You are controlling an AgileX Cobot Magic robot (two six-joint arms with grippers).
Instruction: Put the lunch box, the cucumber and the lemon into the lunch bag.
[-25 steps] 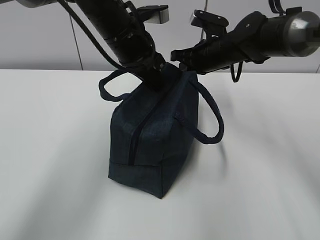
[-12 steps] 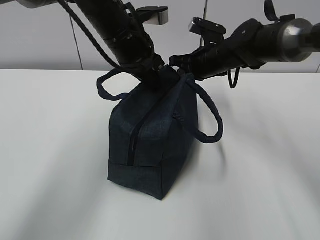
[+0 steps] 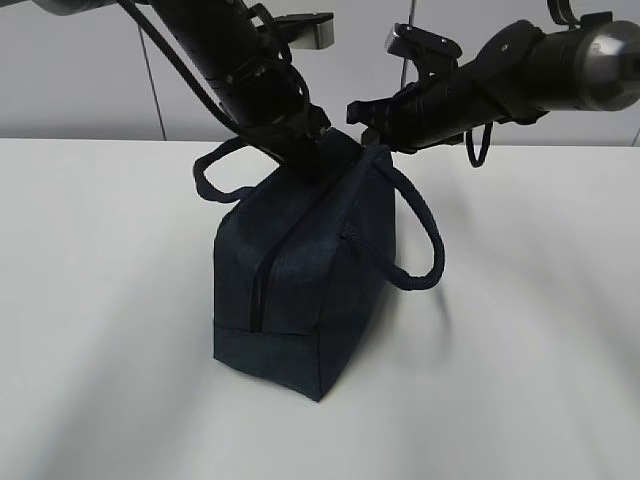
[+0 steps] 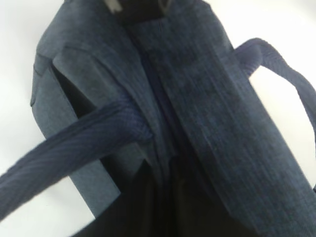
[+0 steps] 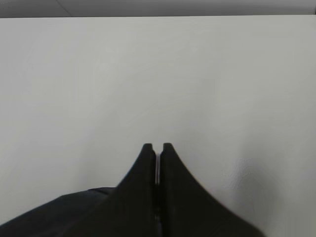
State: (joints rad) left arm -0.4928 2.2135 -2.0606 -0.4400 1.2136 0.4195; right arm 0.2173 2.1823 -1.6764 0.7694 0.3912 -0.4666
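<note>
The dark navy lunch bag point(image 3: 300, 270) stands on the white table, its top zipper point(image 3: 262, 285) closed along the part I can see. My left gripper point(image 3: 305, 160) is pressed onto the far end of the bag's top. In the left wrist view its dark fingers point(image 4: 143, 212) are closed around the fabric ridge of the bag point(image 4: 207, 98). My right gripper point(image 3: 358, 112) hovers just above the bag's far top corner. In the right wrist view it point(image 5: 157, 146) is shut, with only a thin pale sliver between the jaws. The lunch box, cucumber and lemon are out of view.
The bag's two loop handles hang out to the sides, one on the right point(image 3: 425, 240) and one on the left point(image 3: 210, 180). White table point(image 3: 540, 350) surrounds the bag, with a pale wall behind. A dark edge of the bag shows low in the right wrist view point(image 5: 59, 217).
The bag has hardly moved. My right gripper dipped toward the bag's far corner and rose again. The left gripper stays on the bag top.
</note>
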